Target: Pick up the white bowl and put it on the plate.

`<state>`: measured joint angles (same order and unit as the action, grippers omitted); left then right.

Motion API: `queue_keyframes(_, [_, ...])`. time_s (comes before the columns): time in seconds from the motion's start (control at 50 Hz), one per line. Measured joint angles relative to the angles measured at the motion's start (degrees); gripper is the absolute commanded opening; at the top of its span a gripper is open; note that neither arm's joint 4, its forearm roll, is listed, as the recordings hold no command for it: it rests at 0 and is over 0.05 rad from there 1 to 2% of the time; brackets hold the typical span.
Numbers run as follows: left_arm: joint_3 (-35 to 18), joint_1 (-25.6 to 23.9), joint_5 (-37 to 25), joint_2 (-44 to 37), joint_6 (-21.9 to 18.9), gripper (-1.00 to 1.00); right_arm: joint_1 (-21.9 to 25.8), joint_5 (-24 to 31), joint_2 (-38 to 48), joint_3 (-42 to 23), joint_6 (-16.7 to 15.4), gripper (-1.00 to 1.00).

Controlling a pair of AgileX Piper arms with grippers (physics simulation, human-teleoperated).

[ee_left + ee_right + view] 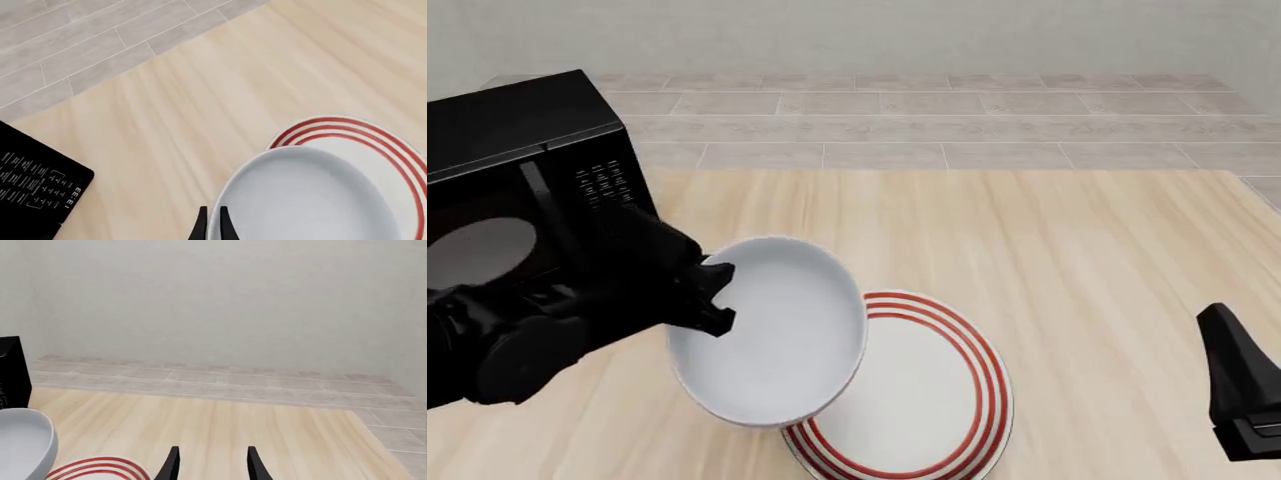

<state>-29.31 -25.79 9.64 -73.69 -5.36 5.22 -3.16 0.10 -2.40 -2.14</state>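
The plain white bowl (777,330) hangs tilted in the air, its lower edge over the left part of the red-ringed plate (928,395), which lies flat on the table. My left gripper (718,297) is shut on the bowl's left rim. In the left wrist view the fingertips (227,225) pinch the bowl's rim (300,195), with the plate (373,145) beyond. My right gripper (210,460) is open and empty, raised at the table's right side; its view shows the bowl (23,445) and plate (100,467) at the edge.
A black microwave (521,175) stands at the table's left, close behind the left arm; it also shows in the left wrist view (33,190). The right arm (1241,385) sits at the front right. Tiled floor lies beyond the table's far edge.
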Motion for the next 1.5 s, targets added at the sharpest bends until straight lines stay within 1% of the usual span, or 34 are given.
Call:
queue_keyframes(0.26, [-2.8,-2.2,3.9,-7.2,1.3,-1.00,-0.2,0.1,0.0,0.0,-0.1,1.00])
queue_keyframes(0.42, [-4.5,-3.4,4.6,-10.4,2.4,-1.00,-0.3,0.3,0.0,-0.1,-0.2,1.00])
queue_keyframes(0.58, [-5.8,-5.1,3.8,-11.4,3.6,-1.00,-0.3,0.3,0.0,0.0,-0.3,1.00])
queue_keyframes(0.94, [-8.2,-9.4,0.5,-10.7,5.3,-1.00,-0.6,0.3,0.0,0.0,-0.3,1.00])
queue_keyframes(1.2, [-9.5,-11.4,0.3,-12.4,6.1,-1.00,-0.9,0.4,-0.1,0.0,-0.3,1.00])
queue_keyframes(1.5, [-11.5,-12.7,0.8,-16.3,6.4,-1.00,-1.2,0.5,-0.1,0.0,-0.3,1.00])
